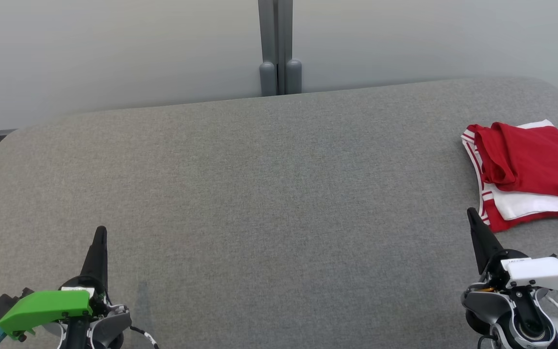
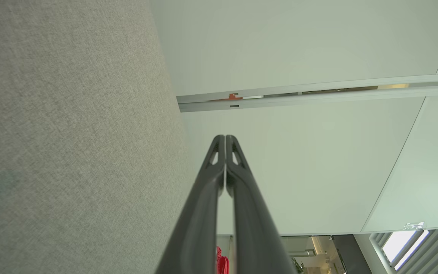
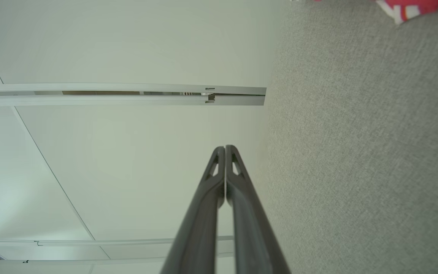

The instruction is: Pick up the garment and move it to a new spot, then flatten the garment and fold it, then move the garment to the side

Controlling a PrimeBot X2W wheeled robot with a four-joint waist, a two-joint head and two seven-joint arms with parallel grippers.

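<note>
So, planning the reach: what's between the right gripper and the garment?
Nothing: in the head view, only bare grey table separates right gripper and garment.

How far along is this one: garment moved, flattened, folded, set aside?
Done, apparently: the garment lies in rough folded layers, red over white, at the right edge of the table. In hand: nothing. The left gripper and right gripper are shut, empty and apart from it. Left: probably nothing, though the fold looks loose.
</note>
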